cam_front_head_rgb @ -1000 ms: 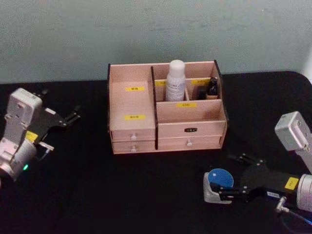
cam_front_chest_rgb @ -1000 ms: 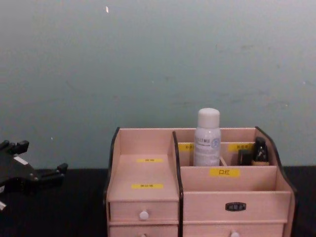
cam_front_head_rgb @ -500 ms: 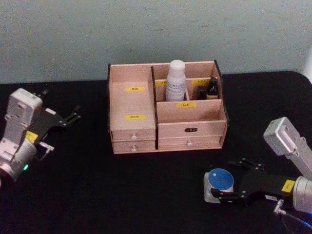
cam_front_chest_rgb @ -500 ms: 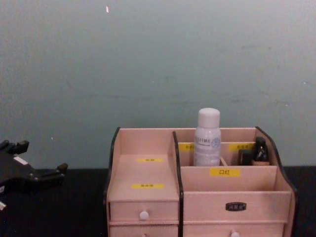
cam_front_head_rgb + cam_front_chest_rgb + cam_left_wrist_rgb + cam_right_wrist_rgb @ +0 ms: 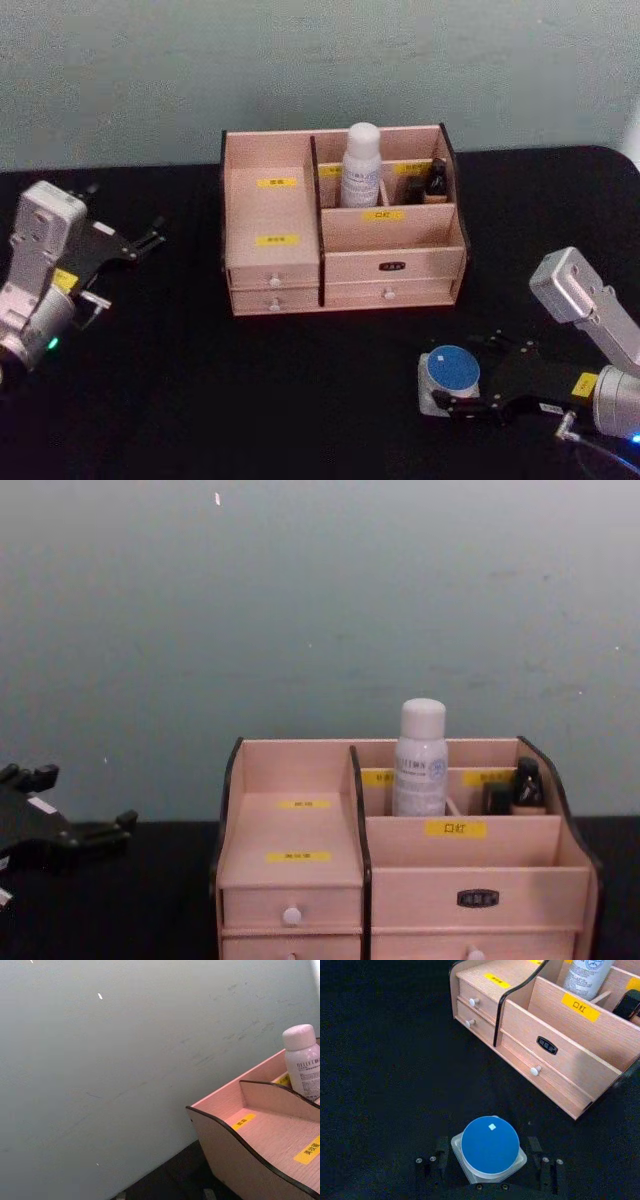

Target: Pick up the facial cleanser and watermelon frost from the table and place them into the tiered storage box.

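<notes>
A: Right gripper [image 5: 462, 385], state?

B: Low over the black table [image 5: 250, 400], jaws spread wide. The watermelon frost [image 5: 450, 370] sits between its fingers [image 5: 441, 1152], blue lid up, base on the cloth. One finger is just beside each flank of the jar. I cannot tell whether they touch it.

A: Tiered storage box [image 5: 390, 265]?

B: Past the fingertips of that gripper, beyond the jar and well apart from it. The drawers are closed.

A: Facial cleanser [image 5: 361, 165]?

B: Upright in a rear compartment of the box, far ahead of the right gripper. A small dark bottle [image 5: 436, 180] stands one compartment over from it.

A: Left gripper [image 5: 150, 232]?

B: Idle off the far side of the box from the right gripper. Its jaws are apart and hold nothing, with fingertips pointing toward the wall beside the box.
</notes>
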